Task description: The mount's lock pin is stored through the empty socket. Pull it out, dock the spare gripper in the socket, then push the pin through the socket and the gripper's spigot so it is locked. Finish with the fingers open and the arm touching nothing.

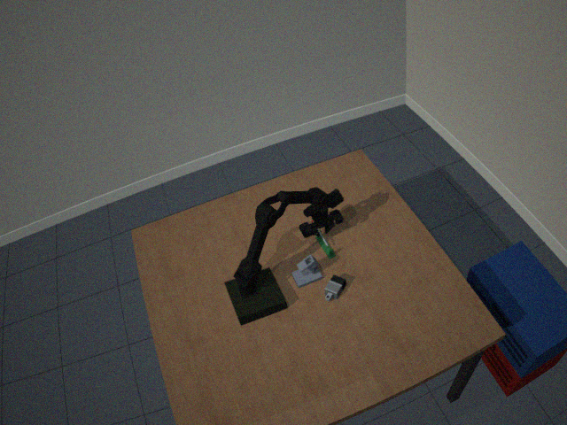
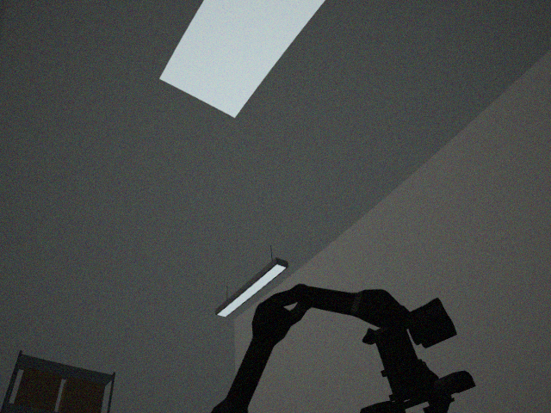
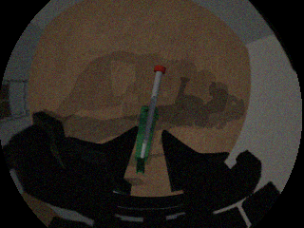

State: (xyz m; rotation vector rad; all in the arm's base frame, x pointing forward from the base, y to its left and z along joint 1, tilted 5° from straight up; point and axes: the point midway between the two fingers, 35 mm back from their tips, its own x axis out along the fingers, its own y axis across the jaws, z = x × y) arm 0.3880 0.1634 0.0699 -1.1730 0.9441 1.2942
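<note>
The part-open fingers (image 1: 322,229) hold nothing; the pin (image 1: 322,237) (image 3: 154,95) lies along the green holder (image 1: 326,248) (image 3: 143,124) on the desk (image 1: 366,315) (image 3: 190,33), its long axis seemingly running lengthwise between them, though depth is hard to judge.
</note>
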